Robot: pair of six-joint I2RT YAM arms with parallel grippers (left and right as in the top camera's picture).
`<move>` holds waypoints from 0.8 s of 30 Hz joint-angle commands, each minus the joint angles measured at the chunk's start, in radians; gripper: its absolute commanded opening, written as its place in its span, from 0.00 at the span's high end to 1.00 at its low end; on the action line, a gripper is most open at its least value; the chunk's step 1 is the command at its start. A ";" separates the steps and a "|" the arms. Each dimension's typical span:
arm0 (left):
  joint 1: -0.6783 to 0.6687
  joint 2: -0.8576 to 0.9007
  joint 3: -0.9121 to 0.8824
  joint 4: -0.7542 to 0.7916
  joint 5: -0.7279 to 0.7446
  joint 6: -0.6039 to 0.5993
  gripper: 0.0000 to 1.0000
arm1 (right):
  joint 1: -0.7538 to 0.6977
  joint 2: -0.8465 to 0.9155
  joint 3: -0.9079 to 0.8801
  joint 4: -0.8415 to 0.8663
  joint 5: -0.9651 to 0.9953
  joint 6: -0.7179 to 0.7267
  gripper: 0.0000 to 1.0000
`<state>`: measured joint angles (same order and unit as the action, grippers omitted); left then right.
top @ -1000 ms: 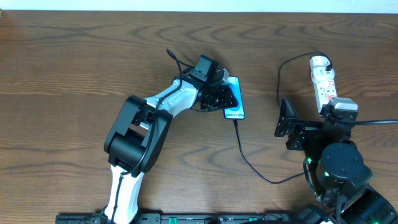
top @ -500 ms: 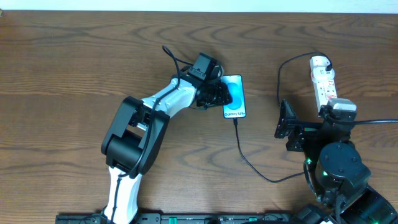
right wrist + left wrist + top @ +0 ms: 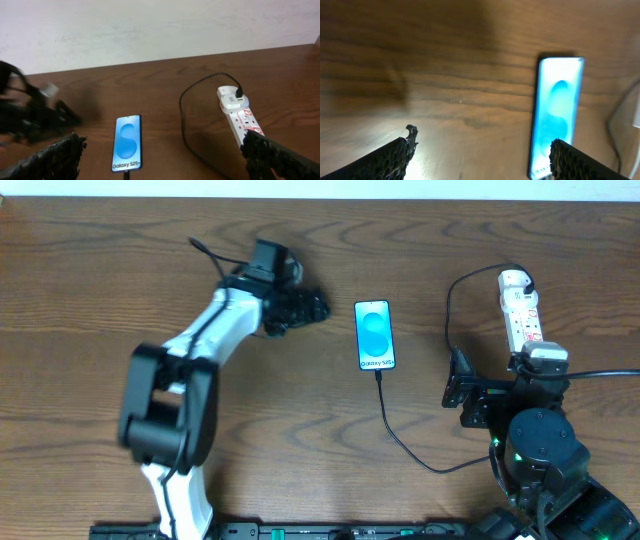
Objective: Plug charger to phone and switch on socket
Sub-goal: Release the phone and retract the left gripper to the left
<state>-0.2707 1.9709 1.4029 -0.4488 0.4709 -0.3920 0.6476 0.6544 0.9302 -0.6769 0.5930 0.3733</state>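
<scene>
A slim, black-edged phone [image 3: 375,335] is pictured lying flat and screen-up on the wooden table [image 3: 100,270], its display lit bright blue with "Galaxy S25" shown near the lower edge. The small black plug tip of the charger [image 3: 398,440] is seen meeting that edge, and the thin cable is trailed off in a loose curve to the right. Well apart on that side, the socket [image 3: 521,310], a narrow white strip marked in red, is laid lengthwise. Its switch positions cannot be made out.
</scene>
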 commanded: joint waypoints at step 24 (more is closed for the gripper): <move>0.039 -0.740 0.006 -0.515 -0.682 0.130 0.09 | -0.001 0.063 0.004 -0.015 -0.002 0.022 0.01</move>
<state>-0.2363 1.2926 1.4025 -0.9138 -0.0528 -0.2794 0.6476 0.6796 0.9302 -0.6884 0.5907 0.3759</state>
